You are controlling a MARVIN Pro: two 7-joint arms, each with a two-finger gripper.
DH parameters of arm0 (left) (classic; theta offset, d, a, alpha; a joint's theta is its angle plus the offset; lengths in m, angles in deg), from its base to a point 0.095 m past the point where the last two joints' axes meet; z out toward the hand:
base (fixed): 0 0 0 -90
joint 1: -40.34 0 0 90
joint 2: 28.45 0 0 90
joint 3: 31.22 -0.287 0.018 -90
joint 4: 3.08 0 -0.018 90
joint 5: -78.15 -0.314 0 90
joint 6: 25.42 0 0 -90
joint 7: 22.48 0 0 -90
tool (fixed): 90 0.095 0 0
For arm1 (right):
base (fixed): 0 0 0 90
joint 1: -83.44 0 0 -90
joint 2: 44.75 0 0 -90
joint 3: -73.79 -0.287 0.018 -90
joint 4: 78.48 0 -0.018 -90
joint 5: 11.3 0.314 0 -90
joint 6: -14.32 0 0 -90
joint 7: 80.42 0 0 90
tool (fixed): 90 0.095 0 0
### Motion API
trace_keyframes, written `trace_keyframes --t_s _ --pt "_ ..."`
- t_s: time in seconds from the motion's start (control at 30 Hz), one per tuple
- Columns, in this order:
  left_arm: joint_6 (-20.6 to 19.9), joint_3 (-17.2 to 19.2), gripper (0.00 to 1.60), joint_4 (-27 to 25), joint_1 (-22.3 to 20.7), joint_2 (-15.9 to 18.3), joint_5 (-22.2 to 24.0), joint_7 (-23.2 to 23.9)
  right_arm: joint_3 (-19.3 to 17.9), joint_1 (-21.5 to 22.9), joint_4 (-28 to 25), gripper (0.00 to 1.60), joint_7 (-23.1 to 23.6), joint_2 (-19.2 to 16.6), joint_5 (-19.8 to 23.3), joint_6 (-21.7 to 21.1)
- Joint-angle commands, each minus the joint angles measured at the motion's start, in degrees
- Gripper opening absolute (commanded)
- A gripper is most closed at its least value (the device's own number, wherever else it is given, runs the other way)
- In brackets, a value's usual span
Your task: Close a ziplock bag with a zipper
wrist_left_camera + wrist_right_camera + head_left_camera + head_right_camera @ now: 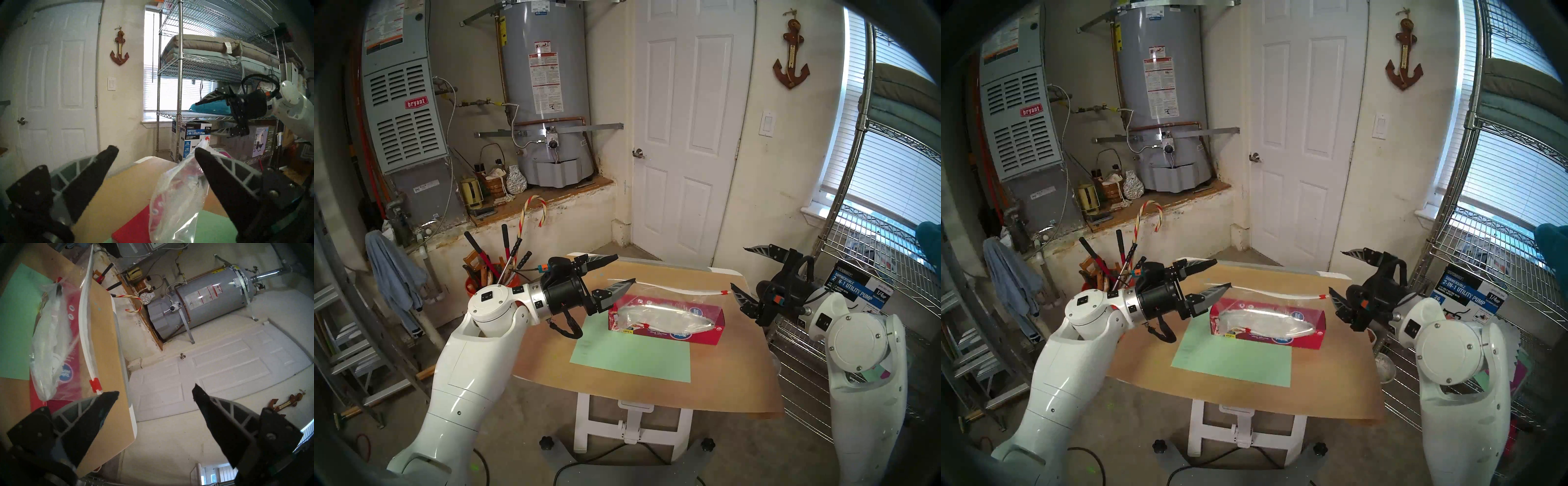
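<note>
Standing by the table (738,380), I see both pincers gaping and empty: the left pincer (624,269) at nine o'clock of the ziplock bag (667,302), the right pincer (739,271) at three, off the table's edge. Bare brown surface lies open toward twelve, a light green sheet toward six. Clear and crinkled, the bag drapes over the red box (673,331); its white zipper (673,288) arches up, red slider (724,292) at the right end.
</note>
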Motion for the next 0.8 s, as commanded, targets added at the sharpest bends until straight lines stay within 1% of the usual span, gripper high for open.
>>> trace_keyframes --t_s 0.0,0.07,0.1,0.13,0.2,0.23,0.27,0.3,0.33,0.37,0.4,0.43,0.47,0.5,0.57,0.6,0.63,0.67,0.7,0.73,0.77 --pt "2.3 5.0 1.6 -5.1 1.7 -0.7 1.9 -2.3 0.0 -0.9 -1.4 1.6 -6.3 4.0 -0.1 1.0" --pt "3.9 5.7 1.6 -5.6 1.1 -1.7 0.4 -4.4 0.1 -1.1 -1.6 1.6 -8.1 4.9 -0.6 1.6" --pt "4.4 5.8 1.6 -5.7 0.8 -2.2 0.1 -5.0 0.1 -1.2 -1.8 1.6 -9.1 5.8 -0.2 1.4" --pt "5.8 6.1 1.6 -5.5 0.3 -3.4 0.3 -5.9 0.0 -1.1 -2.0 1.6 -9.9 7.0 0.5 0.8" --pt "7.6 6.0 1.6 -5.4 -0.9 -5.2 -0.4 -8.6 0.2 -1.4 -2.3 1.6 -12.0 7.7 0.0 0.8" --pt "7.8 5.7 1.6 -5.2 -1.7 -5.8 -0.5 -9.3 0.3 -1.6 -2.3 1.6 -12.4 8.4 0.1 0.9" --pt "9.0 5.1 1.6 -5.3 -2.5 -6.0 -1.5 -10.4 0.5 -2.0 -2.1 1.6 -13.7 9.7 0.8 0.1" --pt "9.6 4.6 1.6 -5.1 -3.1 -6.6 -2.5 -11.9 0.7 -2.3 -2.0 1.6 -14.6 10.0 0.7 0.1" --pt "9.1 4.6 1.6 -4.3 -3.9 -7.9 -2.4 -12.8 0.8 -2.5 -1.9 1.6 -15.4 10.4 0.5 0.2" --pt "9.7 4.0 1.6 -3.9 -4.5 -8.3 -3.7 -14.3 1.0 -2.9 -1.7 1.6 -16.6 11.1 0.3 0.3" --pt "10.1 3.6 1.6 -3.4 -5.2 -8.2 -6.1 -15.3 1.0 -3.2 -1.4 1.6 -17.1 11.5 0.5 0.0" --pt "10.0 3.7 1.6 -2.6 -5.8 -9.3 -6.1 -15.8 1.0 -3.5 -1.2 1.6 -17.8 11.7 0.2 0.0" --pt "10.0 3.7 1.6 -2.6 -5.8 -9.3 -6.1 -15.8 1.0 -3.5 -1.2 1.6 -17.8 11.7 0.2 0.0" --pt "10.4 3.7 1.6 -1.8 -6.9 -10.3 -7.4 -18.4 1.3 -4.3 -0.6 1.6 -18.9 11.5 -0.8 0.7" --pt "10.8 3.8 1.6 -0.9 -8.1 -11.8 -8.4 -20.8 1.6 -5.1 0.1 1.6 -20.1 12.4 -0.8 0.5" --pt "11.0 4.0 1.6 -0.5 -8.6 -12.3 -9.1 -21.9 1.6 -5.5 0.3 1.6 -20.7 12.3 -1.4 0.7" --pt "11.0 4.0 1.6 -0.5 -8.6 -12.3 -9.1 -21.9 1.6 -5.5 0.3 1.6 -20.7 12.3 -1.4 0.7" --pt "11.2 4.3 1.6 -0.2 -8.9 -12.8 -9.8 -22.1 1.6 -5.8 0.6 1.6 -21.3 12.8 -1.4 0.5" --pt "11.3 4.2 1.6 0.4 -9.5 -13.8 -10.0 -24.0 1.3 -6.0 1.0 1.6 -22.4 13.4 -1.5 0.4" --pt "11.5 4.3 1.6 0.7 -9.9 -14.3 -10.6 -24.8 1.2 -6.1 1.3 1.6 -23.2 13.7 -1.8 0.4" --pt "11.9 4.2 1.6 1.4 -10.2 -15.7 -12.1 -26.7 0.6 -6.3 2.0 1.6 -25.0 14.7 -1.8 0.3"
